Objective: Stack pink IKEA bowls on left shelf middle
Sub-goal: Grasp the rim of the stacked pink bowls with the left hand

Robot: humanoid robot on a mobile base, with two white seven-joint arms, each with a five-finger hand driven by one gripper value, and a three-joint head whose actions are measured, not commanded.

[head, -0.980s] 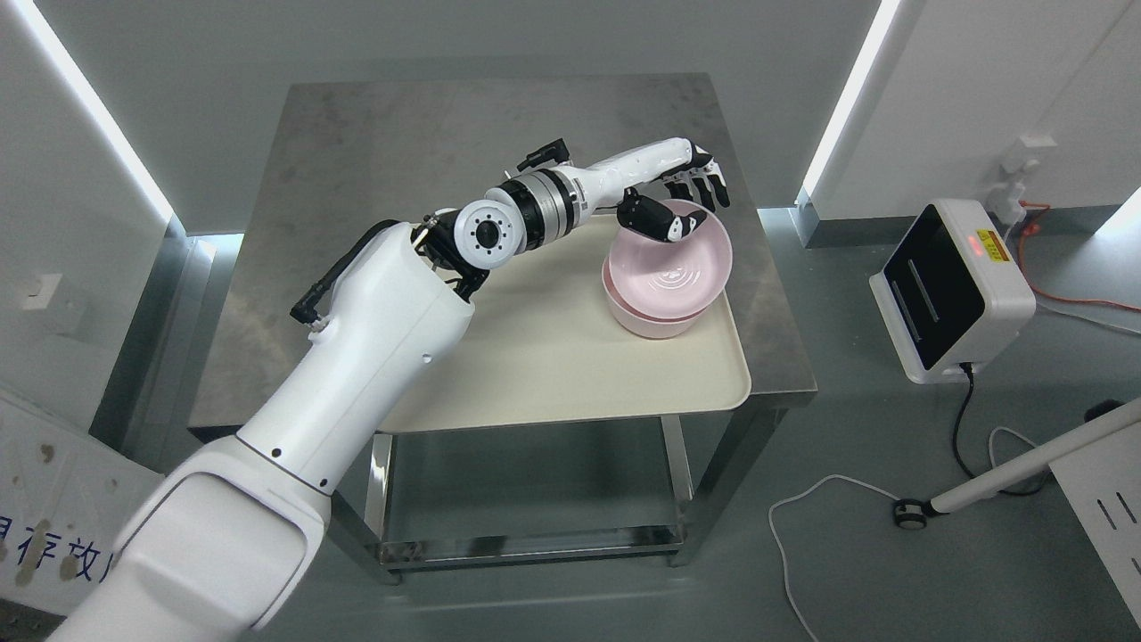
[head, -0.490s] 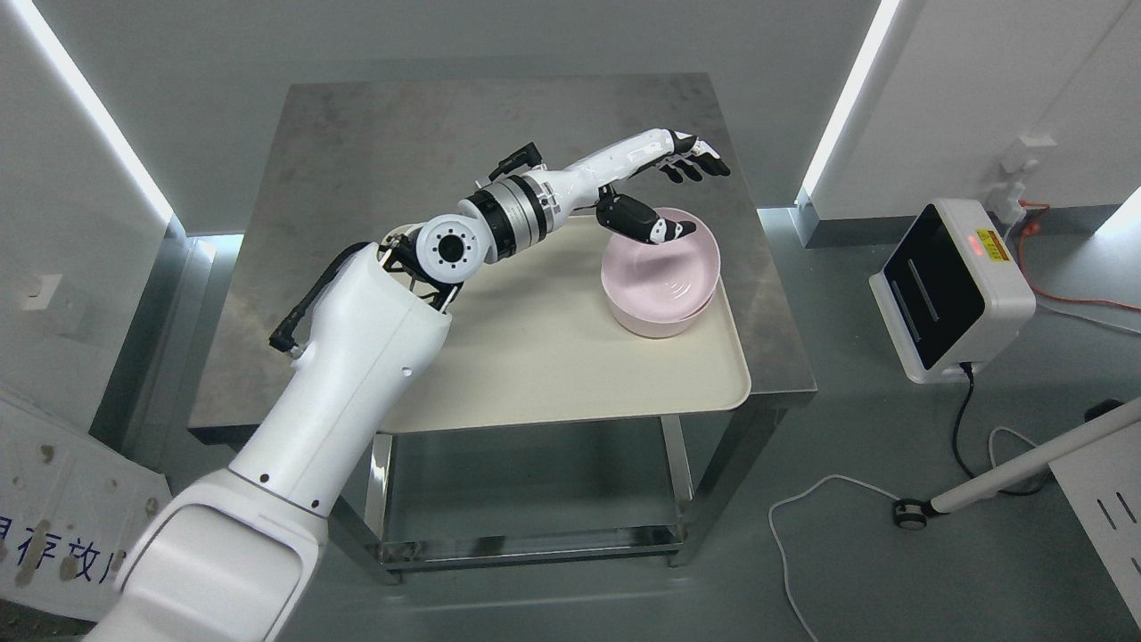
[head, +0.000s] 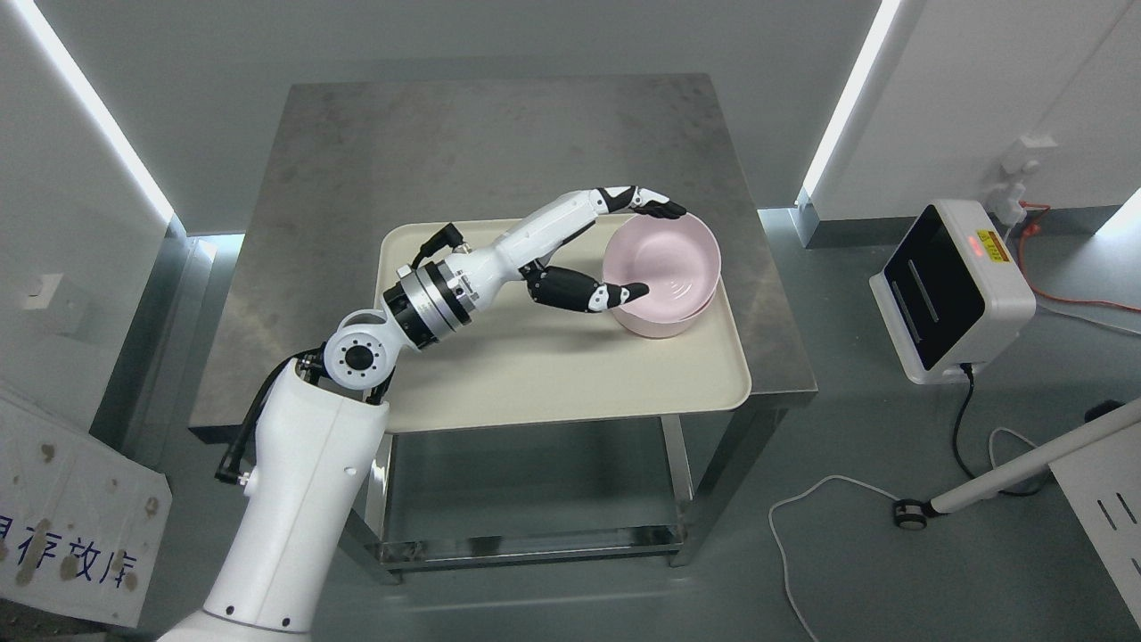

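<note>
Left robot hand (head: 615,245) spread beside stacked pink bowls (head: 661,272) on tray (head: 535,357)

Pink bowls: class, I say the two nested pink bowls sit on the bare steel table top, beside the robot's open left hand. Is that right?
Not quite. The head view shows the pink bowls resting on the cream tray, which lies on the steel table, not on bare steel. The rest holds: they are nested, beside the open left hand.
</note>
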